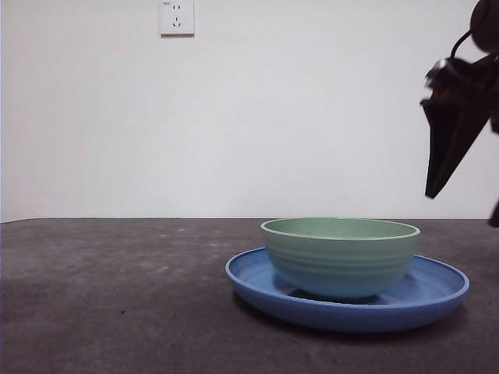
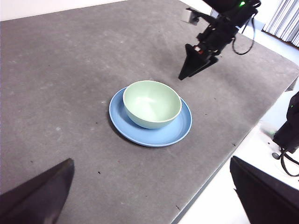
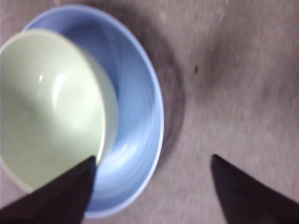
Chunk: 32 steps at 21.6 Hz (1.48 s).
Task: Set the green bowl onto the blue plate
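Green bowl [image 1: 340, 257] sits upright on the blue plate [image 1: 257, 274], on the grey table [image 1: 109, 296]. Right end effector [image 2: 194, 65] hangs above the table just beyond the plate, jaws apart, empty. Left end effector [image 2: 149, 191] is high, well back from the plate, jaws spread, empty. White wall socket [image 1: 177, 16] behind.

We see a dark grey surface [image 2: 70, 84]. The blue plate [image 2: 180, 130] rests directly on it. We note faint specks.

White wall [image 1: 312, 117], grey table [image 1: 117, 296]
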{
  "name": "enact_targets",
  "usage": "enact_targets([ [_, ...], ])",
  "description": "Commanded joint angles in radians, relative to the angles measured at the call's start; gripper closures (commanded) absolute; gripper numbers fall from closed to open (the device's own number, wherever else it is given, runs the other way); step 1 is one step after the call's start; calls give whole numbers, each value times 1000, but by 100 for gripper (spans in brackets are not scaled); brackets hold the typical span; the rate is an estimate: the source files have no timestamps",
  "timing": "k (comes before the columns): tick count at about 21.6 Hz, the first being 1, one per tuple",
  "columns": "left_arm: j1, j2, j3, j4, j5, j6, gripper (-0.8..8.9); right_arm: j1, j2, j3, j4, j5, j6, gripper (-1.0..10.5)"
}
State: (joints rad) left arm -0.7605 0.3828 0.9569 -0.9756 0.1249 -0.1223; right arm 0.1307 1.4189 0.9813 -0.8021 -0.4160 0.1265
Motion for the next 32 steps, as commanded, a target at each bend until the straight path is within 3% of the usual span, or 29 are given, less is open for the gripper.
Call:
enact_targets([
  [1,-7,1,13,11,-6,-6,282,2,46,17,44,-2,-7,654],
  [13,-7,1,13,11,-6,-6,282,40,216,17,111,-28,-22,729],
  [21,-7,1,13,11,-6,-6,283,46,270,17,136,-47,-22,829],
  [25,-7,1,13,11,-6,-6,282,51,292,17,141,-74,-23,937],
  [32,-7,1,13,11,-6,-6,283,51,292,59,116,-83,-12,937],
])
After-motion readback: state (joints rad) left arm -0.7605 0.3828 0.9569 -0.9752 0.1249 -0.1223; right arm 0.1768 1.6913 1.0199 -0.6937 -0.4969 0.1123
